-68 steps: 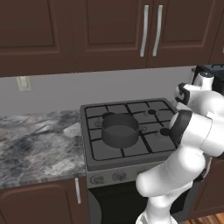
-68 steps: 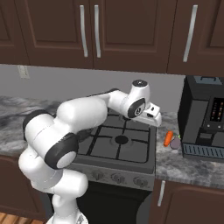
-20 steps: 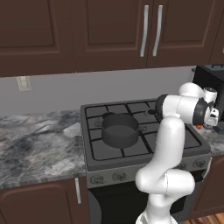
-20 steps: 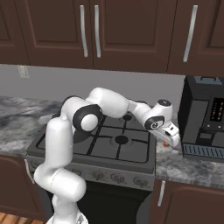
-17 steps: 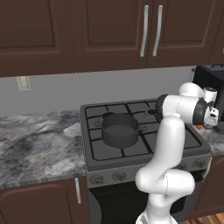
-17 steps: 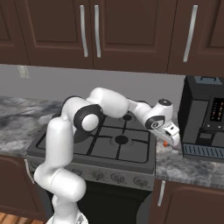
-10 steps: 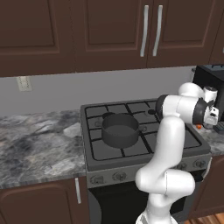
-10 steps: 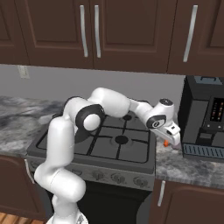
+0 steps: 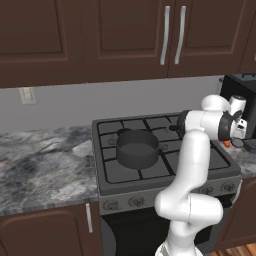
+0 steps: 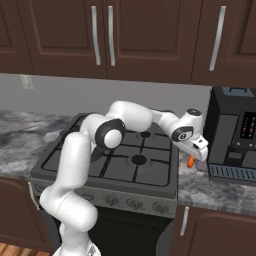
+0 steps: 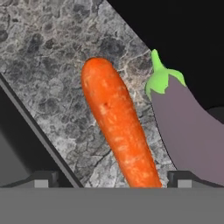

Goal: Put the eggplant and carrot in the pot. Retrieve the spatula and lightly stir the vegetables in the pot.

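In the hand view, your gripper (image 11: 109, 181) stands wide, empty, straddling the carrot (image 11: 118, 131) on the counter (image 11: 48, 57); its long axis runs 11 to 5 o'clock, eggplant (image 11: 188, 131) just beside at 3.

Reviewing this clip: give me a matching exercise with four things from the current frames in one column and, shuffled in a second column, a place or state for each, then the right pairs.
Things:
1. carrot
2. eggplant
3. pot
4. gripper

Places or states:
A. on the stove, on a left burner
B. open, jaws either side of the orange vegetable
C. on the counter, between the stove edge and the purple vegetable
D. purple, green stem cap, beside the coffee machine

Pairs: 1-C, 2-D, 3-A, 4-B
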You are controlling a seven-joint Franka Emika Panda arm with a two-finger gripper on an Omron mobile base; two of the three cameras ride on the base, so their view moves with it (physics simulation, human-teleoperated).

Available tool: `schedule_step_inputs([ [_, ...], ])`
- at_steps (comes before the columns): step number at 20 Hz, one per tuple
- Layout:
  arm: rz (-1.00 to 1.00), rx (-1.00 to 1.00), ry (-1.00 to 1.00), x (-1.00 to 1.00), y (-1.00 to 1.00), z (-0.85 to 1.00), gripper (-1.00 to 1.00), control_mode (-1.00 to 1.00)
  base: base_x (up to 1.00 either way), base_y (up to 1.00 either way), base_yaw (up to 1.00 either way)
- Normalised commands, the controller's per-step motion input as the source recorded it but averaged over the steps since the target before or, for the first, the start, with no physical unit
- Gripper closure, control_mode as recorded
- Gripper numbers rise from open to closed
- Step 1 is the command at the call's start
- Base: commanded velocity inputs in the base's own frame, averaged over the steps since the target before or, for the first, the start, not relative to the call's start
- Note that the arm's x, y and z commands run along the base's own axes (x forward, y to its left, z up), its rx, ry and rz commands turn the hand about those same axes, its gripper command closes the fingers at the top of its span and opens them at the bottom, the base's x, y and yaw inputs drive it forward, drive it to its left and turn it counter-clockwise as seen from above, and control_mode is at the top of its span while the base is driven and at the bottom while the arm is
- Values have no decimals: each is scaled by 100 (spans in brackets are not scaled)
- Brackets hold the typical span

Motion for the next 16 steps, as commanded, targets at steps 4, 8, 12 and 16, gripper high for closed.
schedule_step_inputs([
  [4,-1,6,0,1,0,-41,-100,-100,0,0,0],
  [8,-1,0,0,0,0,-54,-100,-100,0,0,0],
  [12,-1,0,0,0,3,-64,-100,-100,0,0,0],
  [16,-1,0,0,-2,2,-70,-100,-100,0,0,0],
])
